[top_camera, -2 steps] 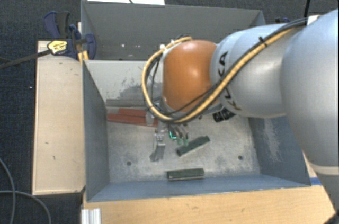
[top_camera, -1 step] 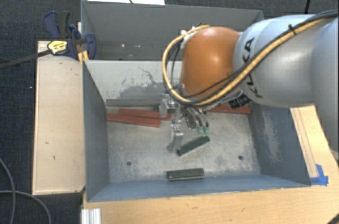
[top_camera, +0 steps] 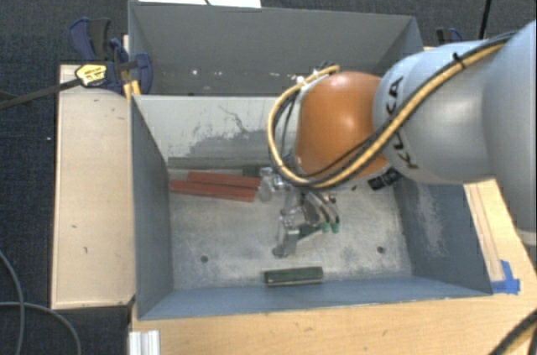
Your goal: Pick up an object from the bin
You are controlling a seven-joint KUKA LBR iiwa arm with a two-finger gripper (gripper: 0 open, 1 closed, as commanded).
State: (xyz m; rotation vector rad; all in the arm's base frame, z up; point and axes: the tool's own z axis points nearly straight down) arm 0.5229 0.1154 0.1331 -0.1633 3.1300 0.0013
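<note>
My gripper (top_camera: 289,239) hangs low over the middle of the bin floor, under the arm's orange cover. A dark, flat, oblong piece (top_camera: 294,276) lies just in front of it by the bin's near wall, apart from the gripper. A long red-brown bar (top_camera: 214,186) lies to the left, along the foot of the back wall. A small green thing (top_camera: 331,224) shows right beside the gripper on its right side; whether it is held or lies on the floor I cannot tell.
A small black thing (top_camera: 383,181) peeks out behind the arm at the back right. The arm and its cables cover the right rear part of the bin. Bare floor lies at the left front and right front.
</note>
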